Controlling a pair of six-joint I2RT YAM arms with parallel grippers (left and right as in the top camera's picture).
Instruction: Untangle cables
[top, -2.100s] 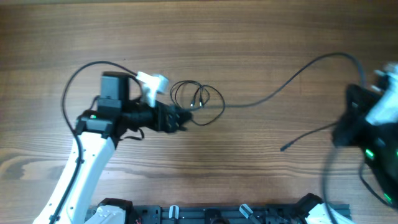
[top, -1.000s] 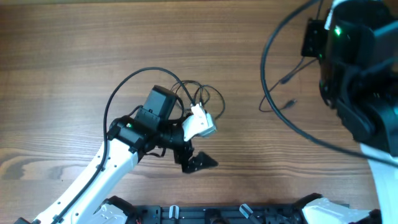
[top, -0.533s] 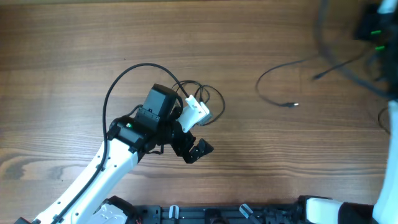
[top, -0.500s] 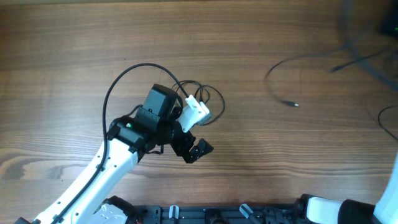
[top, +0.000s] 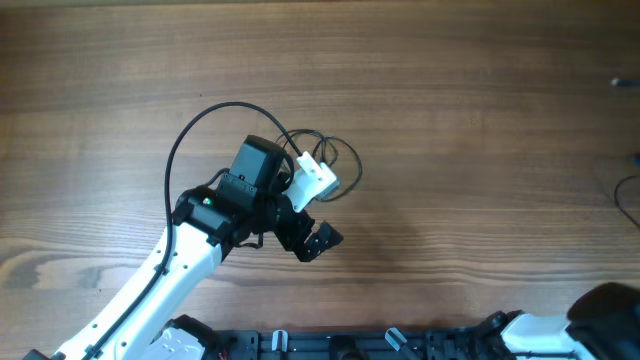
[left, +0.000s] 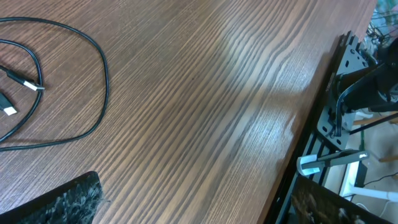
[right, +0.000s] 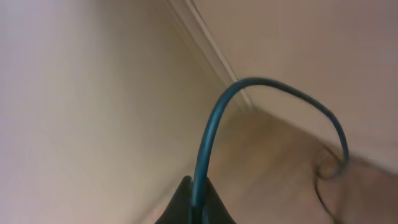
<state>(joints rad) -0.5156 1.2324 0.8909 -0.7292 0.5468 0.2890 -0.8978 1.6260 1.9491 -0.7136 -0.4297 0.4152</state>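
The biggest change in the last 0.5 s is on the right. The long cable (right: 208, 134), whose plug then lay on the tabletop (top: 480, 120) right of centre, has been drawn to the right edge of the overhead view. It now also shows in the right wrist view, arching up from the right tool (right: 194, 208). That tool's dark fingers are pressed together around the cable (the view is blurred and points away from the tabletop at pale surfaces). The right arm, which filled the upper right corner 1 s ago, has left that corner. The left arm (top: 170, 270) sits just as it did 0.5 s ago, reaching in from the lower left. Its left tool (top: 320, 241) is spread apart and holds nothing, set on the near side of the coiled cable (left: 101, 62). The left wrist view shows a finger (left: 62, 199) at the bottom edge, apart from the coil. That coil has not shifted: it lies flat in loose loops left of centre. Its plug (left: 34, 86) rests inside the loop.
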